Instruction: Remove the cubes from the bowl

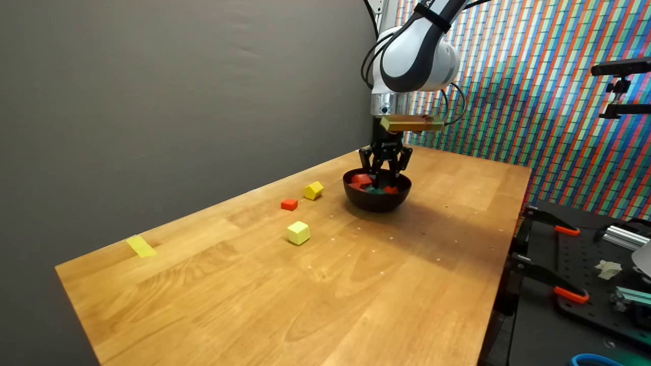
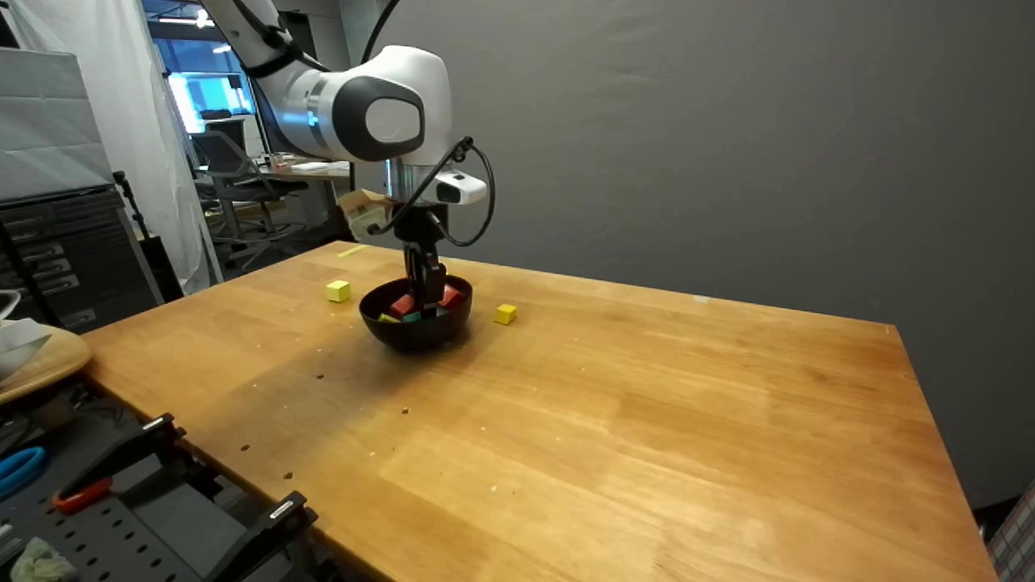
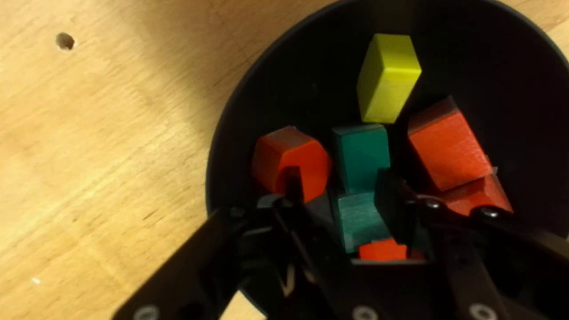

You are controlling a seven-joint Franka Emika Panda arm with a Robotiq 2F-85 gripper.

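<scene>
Jaws apart, empty, inside bowl [image 1: 376, 203]; green cube [image 3: 361, 218] shows between. Cubes [image 3: 449, 151] likely light, rigid, slightly slick; pinch opposite flat sides.

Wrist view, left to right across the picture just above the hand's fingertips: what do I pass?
Wooden tabletop, left side of the black bowl, red many-sided block, upper green block, upper right red block.
</scene>
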